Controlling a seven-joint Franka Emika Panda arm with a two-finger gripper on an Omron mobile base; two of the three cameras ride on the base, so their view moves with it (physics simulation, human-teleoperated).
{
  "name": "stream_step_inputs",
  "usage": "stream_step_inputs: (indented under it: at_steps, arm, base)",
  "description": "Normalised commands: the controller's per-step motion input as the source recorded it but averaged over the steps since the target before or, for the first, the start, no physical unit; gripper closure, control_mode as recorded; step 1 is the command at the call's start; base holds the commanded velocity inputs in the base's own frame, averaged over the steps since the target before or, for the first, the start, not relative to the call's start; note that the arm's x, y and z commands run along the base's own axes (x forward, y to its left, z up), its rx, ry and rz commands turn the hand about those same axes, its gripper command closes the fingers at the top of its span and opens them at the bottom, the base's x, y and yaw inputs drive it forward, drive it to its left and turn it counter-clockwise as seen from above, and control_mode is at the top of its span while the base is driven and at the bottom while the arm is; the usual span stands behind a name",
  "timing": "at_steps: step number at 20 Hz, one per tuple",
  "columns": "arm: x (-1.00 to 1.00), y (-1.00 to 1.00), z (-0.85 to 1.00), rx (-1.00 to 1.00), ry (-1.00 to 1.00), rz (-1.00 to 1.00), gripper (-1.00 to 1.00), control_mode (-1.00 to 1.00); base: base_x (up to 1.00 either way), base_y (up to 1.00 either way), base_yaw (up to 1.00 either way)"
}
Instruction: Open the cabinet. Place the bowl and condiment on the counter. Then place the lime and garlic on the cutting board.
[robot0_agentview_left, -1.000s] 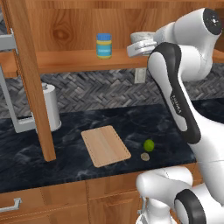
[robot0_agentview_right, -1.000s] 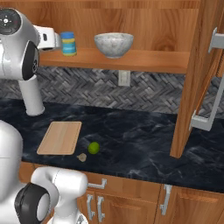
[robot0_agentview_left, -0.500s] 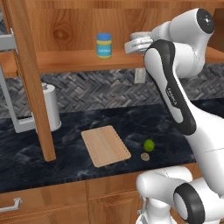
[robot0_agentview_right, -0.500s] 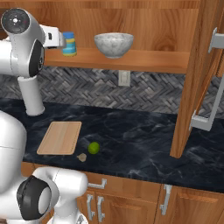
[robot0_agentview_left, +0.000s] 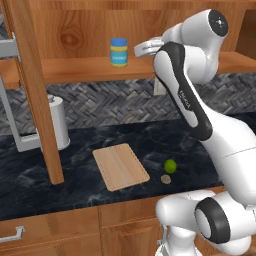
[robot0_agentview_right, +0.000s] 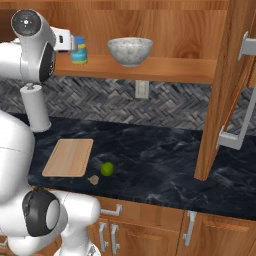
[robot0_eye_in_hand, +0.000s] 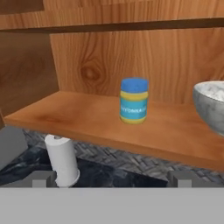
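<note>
The cabinet stands open, its left door (robot0_agentview_left: 31, 90) and right door (robot0_agentview_right: 226, 90) swung out. On its shelf sit the blue-lidded yellow condiment (robot0_eye_in_hand: 134, 101) (robot0_agentview_left: 119, 52) (robot0_agentview_right: 79, 50) and, to its right, the speckled bowl (robot0_agentview_right: 130, 51) (robot0_eye_in_hand: 212, 105). My gripper (robot0_eye_in_hand: 111, 179) (robot0_agentview_right: 71, 43) hovers open at shelf height in front of the condiment, a short way off and holding nothing. On the dark counter (robot0_agentview_right: 160, 160) below lies the cutting board (robot0_agentview_left: 120, 166) (robot0_agentview_right: 69, 157). The lime (robot0_agentview_left: 170, 166) (robot0_agentview_right: 107, 169) and garlic (robot0_agentview_left: 165, 178) (robot0_agentview_right: 93, 179) lie on the counter just off the board's right corner.
A white paper-towel roll (robot0_agentview_left: 57, 122) (robot0_agentview_right: 37, 107) stands on the counter at the back left, under the shelf. The open doors with grey bar handles (robot0_agentview_right: 240, 100) jut out over the counter on both sides. An outlet (robot0_agentview_right: 142, 89) sits on the herringbone backsplash.
The arm has swung up and toward the shelf, bringing the hand closer to the condiment. The gripper stays open; the objects have not moved.
</note>
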Motion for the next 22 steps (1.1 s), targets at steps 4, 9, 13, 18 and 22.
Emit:
stream_step_inputs:
  at_steps: [4,9,13,18,22]
  arm:
    - [0.32,0.04,0.00,0.01,0.00,0.00,-1.00,-1.00]
    - [0.24,0.00,0.00,0.04,0.00,0.00,-1.00,-1.00]
    - [0.27,0.00,0.00,0.01,0.00,0.00,-1.00,-1.00]
    - [0.27,0.00,0.00,0.00,0.00,0.00,-1.00,-1.00]
    - [0.28,0.02,0.00,0.00,0.00,0.00,-1.00,-1.00]
  base:
    - [0.00,0.00,0.00]
    - [0.00,0.00,0.00]
    - [0.00,0.00,0.00]
    - [0.00,0.00,0.00]
    - [0.00,0.00,0.00]
